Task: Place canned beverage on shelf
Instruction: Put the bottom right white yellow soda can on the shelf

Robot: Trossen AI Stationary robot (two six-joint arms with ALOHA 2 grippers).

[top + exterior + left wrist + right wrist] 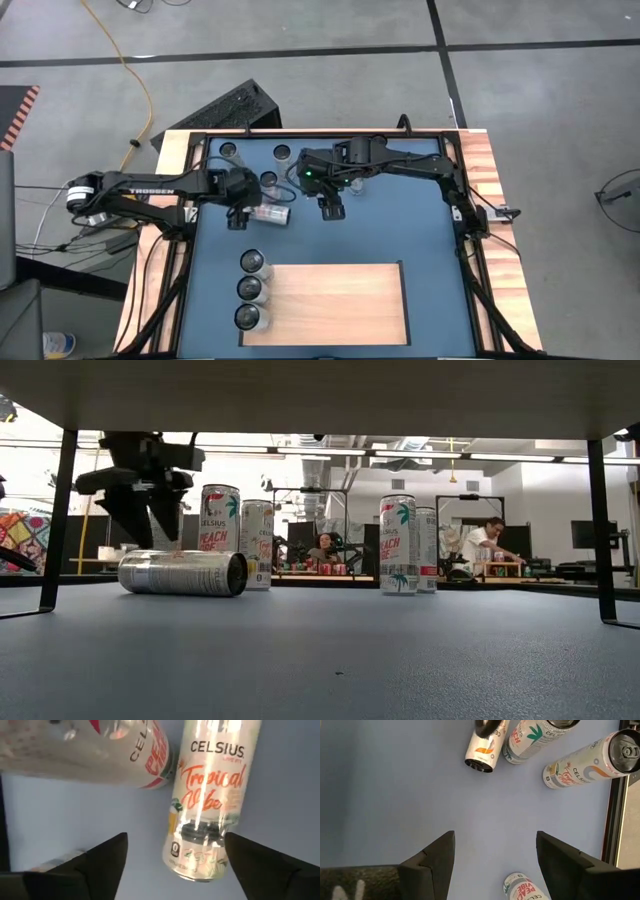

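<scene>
The left gripper point(240, 213), fingers wide, hangs over a fallen can point(268, 214). The right gripper point(331, 206) is wide too. The shelf point(335, 300) lies at 6 o'clock, three cans point(250, 290) on it.

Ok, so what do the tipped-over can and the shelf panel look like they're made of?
The tipped-over can looks like thin metal, probably aluminium, with a glossy finish: its side is silvery and carries bright streaks of reflected light. The shelf looks like pale wood or a wood-look laminate, matte: light-brown grain lines run along it and it shows no glare. Which of the two it is cannot be told.
</scene>
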